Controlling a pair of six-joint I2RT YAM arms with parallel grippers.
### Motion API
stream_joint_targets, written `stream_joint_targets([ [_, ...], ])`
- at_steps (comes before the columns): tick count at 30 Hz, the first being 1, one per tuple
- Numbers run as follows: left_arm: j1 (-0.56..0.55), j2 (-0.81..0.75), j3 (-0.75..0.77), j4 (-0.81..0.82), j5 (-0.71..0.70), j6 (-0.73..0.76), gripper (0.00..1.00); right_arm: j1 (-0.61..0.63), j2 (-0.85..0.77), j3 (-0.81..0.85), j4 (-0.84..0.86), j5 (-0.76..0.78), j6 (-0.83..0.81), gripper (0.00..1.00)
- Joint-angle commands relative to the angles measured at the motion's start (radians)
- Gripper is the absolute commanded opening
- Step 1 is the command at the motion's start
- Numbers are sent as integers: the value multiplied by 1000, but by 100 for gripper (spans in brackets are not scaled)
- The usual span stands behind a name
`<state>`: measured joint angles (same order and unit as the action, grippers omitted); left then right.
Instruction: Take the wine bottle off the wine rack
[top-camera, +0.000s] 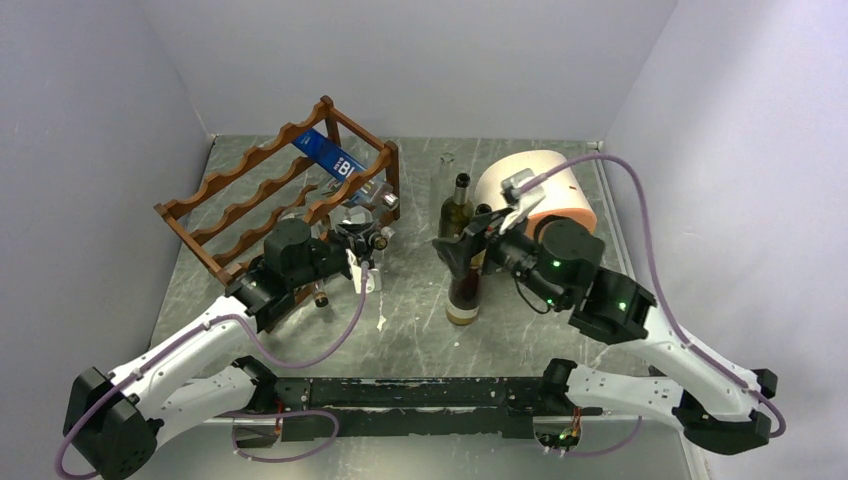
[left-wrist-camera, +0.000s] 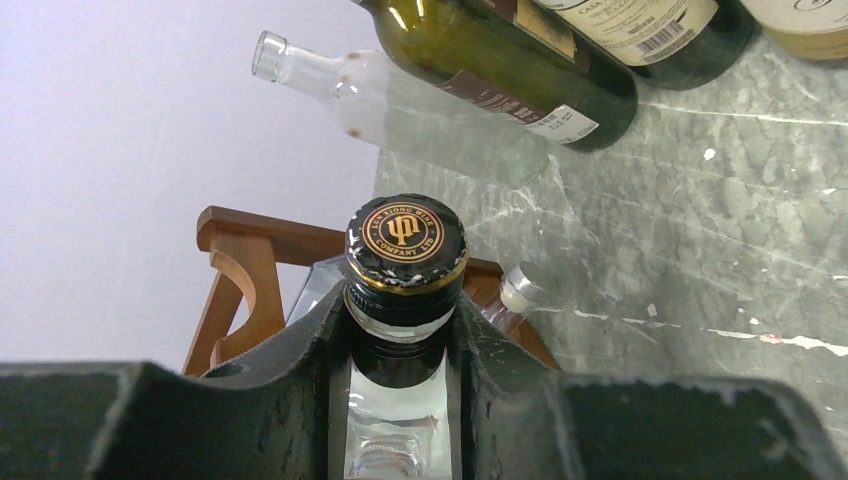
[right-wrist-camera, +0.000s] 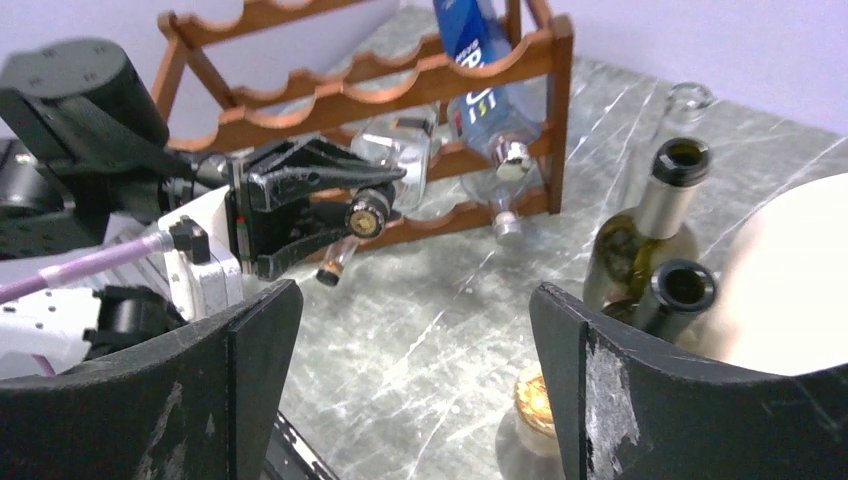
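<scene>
L gripper (left-wrist-camera: 405, 335) is closed on neck of wine bottle (left-wrist-camera: 406, 245), lying in wine rack (right-wrist-camera: 559, 120) at 10 o'clock of table (top-camera: 420, 300); R gripper (right-wrist-camera: 415, 330) open, 3 o'clock; best pull straight along bottle axis, approx. 5 o'clock, w/o dragging rack.

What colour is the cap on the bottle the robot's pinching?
The cap is black with gold; clearest in the left wrist view.
</scene>
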<state>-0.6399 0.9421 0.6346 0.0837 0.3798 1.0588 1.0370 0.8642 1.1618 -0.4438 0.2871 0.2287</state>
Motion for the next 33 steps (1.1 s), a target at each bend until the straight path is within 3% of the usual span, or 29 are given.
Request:
stream_joint_targets([
  [1,-34,-23,72,-35,153,-98,7,2,-47,45,-30,58,4,90],
  [12,-63,-51,173,-99,203,-153,7,3,-1,118,-32,54,-25,92],
  [19,-118,-69,150,-214,204,53,7,2,-18,104,-44,83,-23,93],
  [26,-301,-8,116,-323,-72,137,7,2,-13,81,-27,77,-23,94],
  [33,-432,28,109,-368,-214,69,7,2,-9,71,-23,70,-28,94],
])
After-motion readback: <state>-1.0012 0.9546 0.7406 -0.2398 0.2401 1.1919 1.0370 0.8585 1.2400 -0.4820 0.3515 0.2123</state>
